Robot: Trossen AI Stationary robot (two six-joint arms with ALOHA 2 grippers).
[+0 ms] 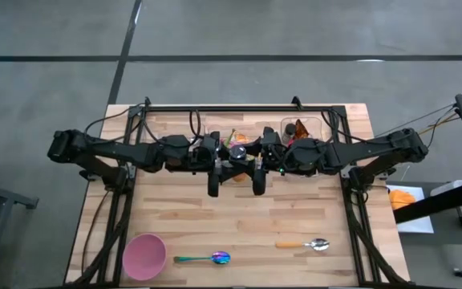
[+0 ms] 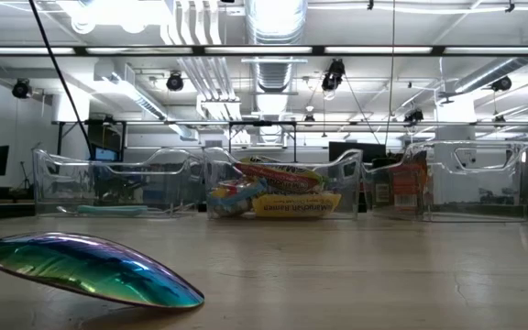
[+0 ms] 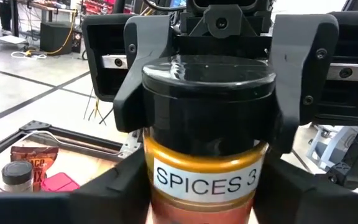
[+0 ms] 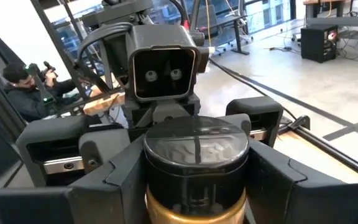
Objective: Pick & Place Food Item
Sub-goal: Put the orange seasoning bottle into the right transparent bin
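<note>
A spice jar (image 3: 205, 180) with a black lid, an orange body and a label reading "SPICES 3" hangs upright above the middle of the table (image 1: 215, 225), between my two arms. My right gripper (image 4: 197, 171) comes level from the table's right and is shut on the jar's lid. My left gripper (image 3: 204, 199) comes level from the table's left, at the height of the jar's body. In the high view the jar (image 1: 237, 151) shows as a small round top where both grippers meet. Neither gripper shows in the low view. My right gripper pinches the jar's black lid (image 4: 197, 149) between its two fingers (image 3: 294, 87), one on each opposite side of the lid. The fingers come level from the table's right. The jar stands upright, lifted clear of the table, its body below the fingers.
Clear bins (image 1: 301, 127) with food packets (image 2: 278, 197) line the far edge. Near the front edge lie a pink bowl (image 1: 144, 255), an iridescent spoon (image 1: 207, 258) and a wooden-handled spoon (image 1: 303, 244). A packet and a small shaker (image 3: 17, 174) lie below.
</note>
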